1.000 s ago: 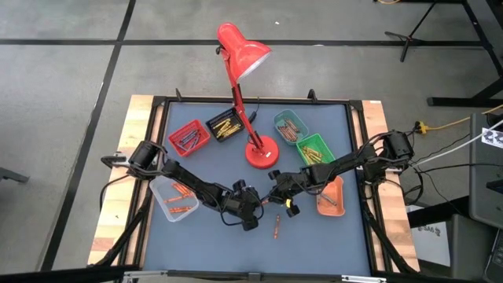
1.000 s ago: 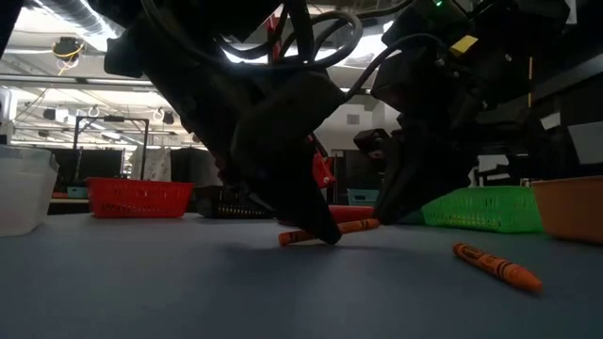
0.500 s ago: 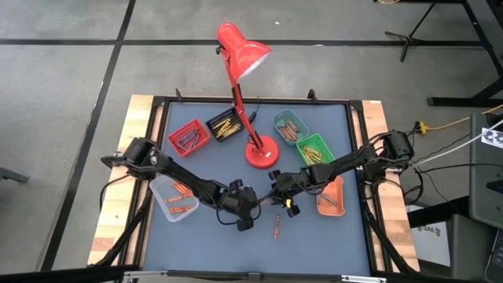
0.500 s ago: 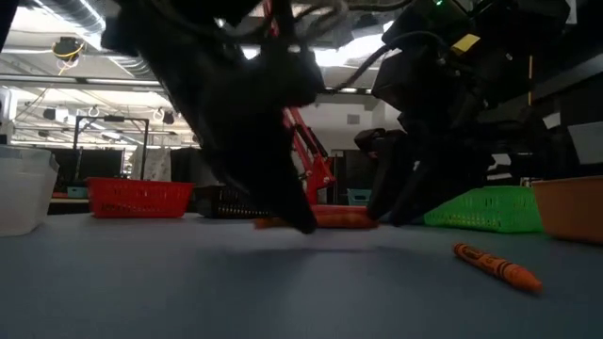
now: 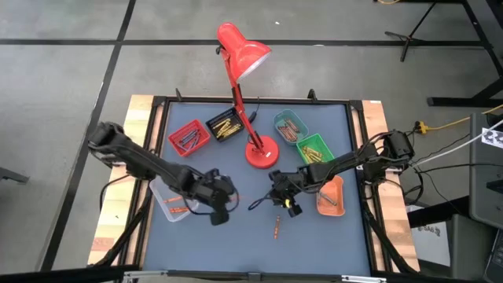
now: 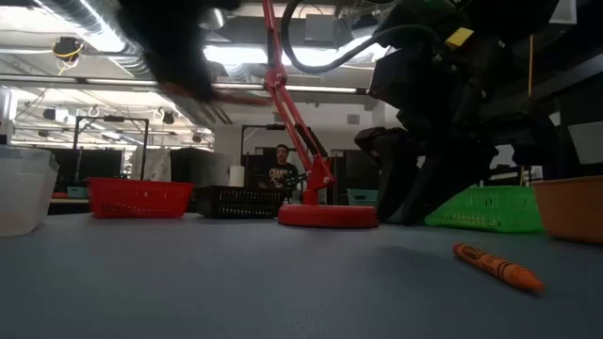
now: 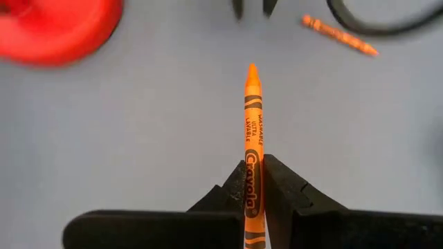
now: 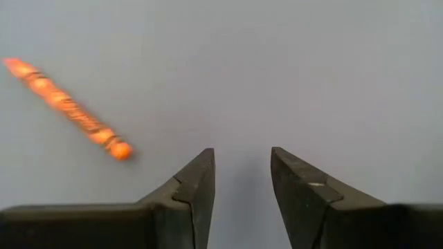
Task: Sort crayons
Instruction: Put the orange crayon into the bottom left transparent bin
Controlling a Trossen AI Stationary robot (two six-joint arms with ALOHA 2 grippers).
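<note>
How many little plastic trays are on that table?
6: red tray and black tray behind the left arm, teal tray and green tray right of the lamp, orange tray front right, clear tray front left.

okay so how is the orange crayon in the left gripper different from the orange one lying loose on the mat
The held crayon is clamped between the left gripper fingers and lifted off the mat; the loose crayon lies flat on the blue mat, touched by nothing. The held one sits out toward the table's left side; the loose one lies near the front edge, below the open right gripper. Both are orange with printed paper wrappers.
</note>
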